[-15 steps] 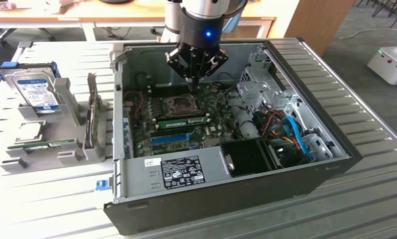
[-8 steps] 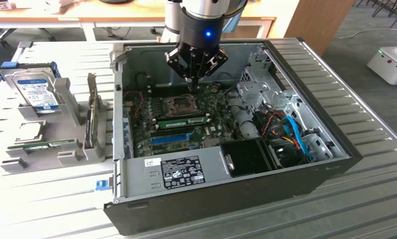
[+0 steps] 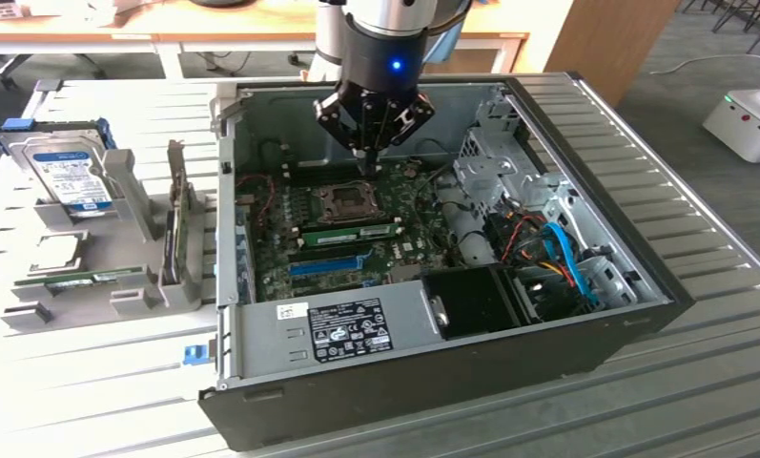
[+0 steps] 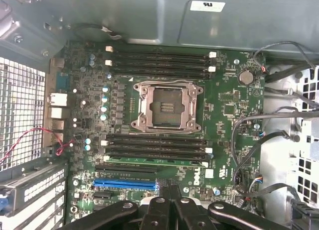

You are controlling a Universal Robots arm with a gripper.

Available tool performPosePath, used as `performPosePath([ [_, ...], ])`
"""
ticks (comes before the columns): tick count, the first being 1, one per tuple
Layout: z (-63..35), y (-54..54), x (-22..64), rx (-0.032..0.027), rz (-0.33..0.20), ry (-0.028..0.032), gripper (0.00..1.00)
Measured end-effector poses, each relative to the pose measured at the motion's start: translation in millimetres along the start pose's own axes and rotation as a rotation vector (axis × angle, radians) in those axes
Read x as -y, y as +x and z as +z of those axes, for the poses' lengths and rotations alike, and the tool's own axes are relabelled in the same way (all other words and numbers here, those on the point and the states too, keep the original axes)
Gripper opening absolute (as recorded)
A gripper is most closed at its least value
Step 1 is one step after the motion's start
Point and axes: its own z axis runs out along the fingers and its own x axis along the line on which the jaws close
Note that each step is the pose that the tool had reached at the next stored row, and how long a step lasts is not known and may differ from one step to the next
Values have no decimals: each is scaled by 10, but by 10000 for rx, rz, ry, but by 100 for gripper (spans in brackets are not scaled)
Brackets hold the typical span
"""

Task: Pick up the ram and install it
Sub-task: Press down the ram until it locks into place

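Note:
One ram stick, green with dark chips, stands in the motherboard slot nearest the long blue slot; the wrist view shows it as a green strip below the CPU socket. A second ram stick lies in a grey holder on the table at the exterior view's left. My gripper hangs high over the open computer case, above the board just in front of the socket. Its fingers are shut together with nothing between them.
The black case lies open on a slatted table. A silver hard drive with a blue label stands in a grey rack at the exterior view's left. Cables and a drive cage crowd the case's right side. Empty dark memory slots flank the socket.

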Motion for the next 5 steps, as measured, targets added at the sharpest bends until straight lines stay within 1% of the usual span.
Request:
performPosePath([
  [5, 1, 1, 0, 1, 0, -1, 11],
])
